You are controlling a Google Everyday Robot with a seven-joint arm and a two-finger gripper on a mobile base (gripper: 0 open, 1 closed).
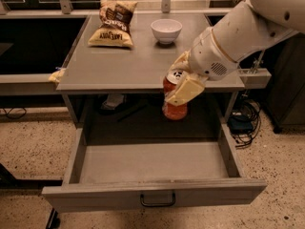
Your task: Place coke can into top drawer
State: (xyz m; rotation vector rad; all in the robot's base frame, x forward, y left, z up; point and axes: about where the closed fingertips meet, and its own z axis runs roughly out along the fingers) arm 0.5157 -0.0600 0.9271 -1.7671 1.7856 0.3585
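**Coke can aloft over the open drawer**

Hangs clear of every surface: coke can (174, 111), red body down and silver top up, just in front of the front edge of the counter (124, 63) and above the rear part of the top drawer (95, 197). Looks roughly upright, perhaps leaning a little; hard to judge behind the finger. Clamped across its middle by the end effector (175, 90), closed onto the can's sides, with one cream-coloured finger (187, 88) lying diagonally over its front. Reaches in from the upper right on a thick white arm (238, 37). Stands pulled well out below the can, that drawer, its grey floor in plain sight and a small dark handle (157, 200) centred on the front panel. Farther back on the counter: a white bowl (166, 30) near the rear middle and a chip bag (113, 24) to its left, both well apart from the can. Off to the right, on the speckled floor, a tangle of dark cables (243, 125).
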